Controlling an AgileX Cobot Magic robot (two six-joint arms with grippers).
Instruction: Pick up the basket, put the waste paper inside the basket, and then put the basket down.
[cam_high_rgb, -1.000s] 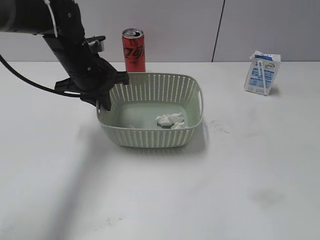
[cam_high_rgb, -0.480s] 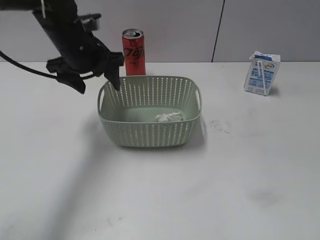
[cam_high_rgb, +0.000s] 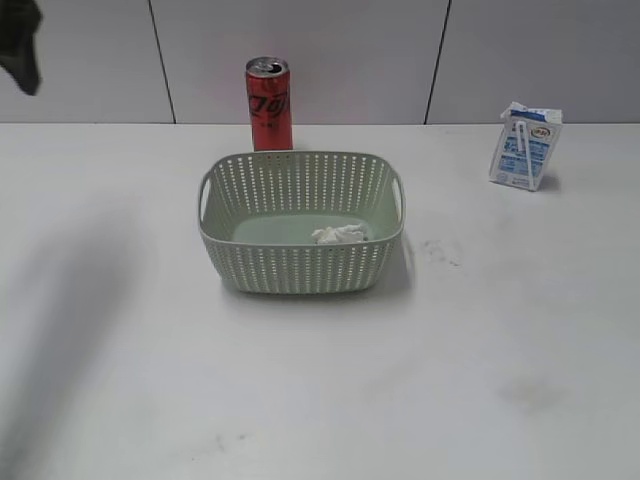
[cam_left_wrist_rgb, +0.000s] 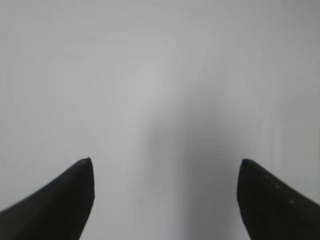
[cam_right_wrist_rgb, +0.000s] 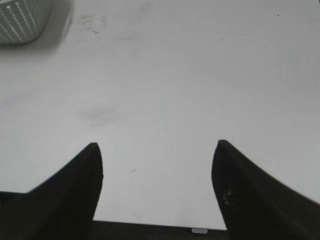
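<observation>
The pale green basket (cam_high_rgb: 300, 222) stands flat on the white table in the exterior view; its corner also shows in the right wrist view (cam_right_wrist_rgb: 20, 20). White waste paper (cam_high_rgb: 338, 235) lies inside it at the right of its floor. My left gripper (cam_left_wrist_rgb: 165, 172) is open and empty over bare table; only a dark bit of that arm (cam_high_rgb: 20, 50) shows at the exterior view's top left, far from the basket. My right gripper (cam_right_wrist_rgb: 156, 155) is open and empty near the table's front edge, out of the exterior view.
A red can (cam_high_rgb: 269, 103) stands just behind the basket. A blue-and-white milk carton (cam_high_rgb: 526, 146) stands at the back right. The table's front edge (cam_right_wrist_rgb: 150, 224) shows below my right gripper.
My left gripper let go of the basket's left rim, rose and withdrew to the upper left, almost out of the exterior view. The basket settled flat on the table.
</observation>
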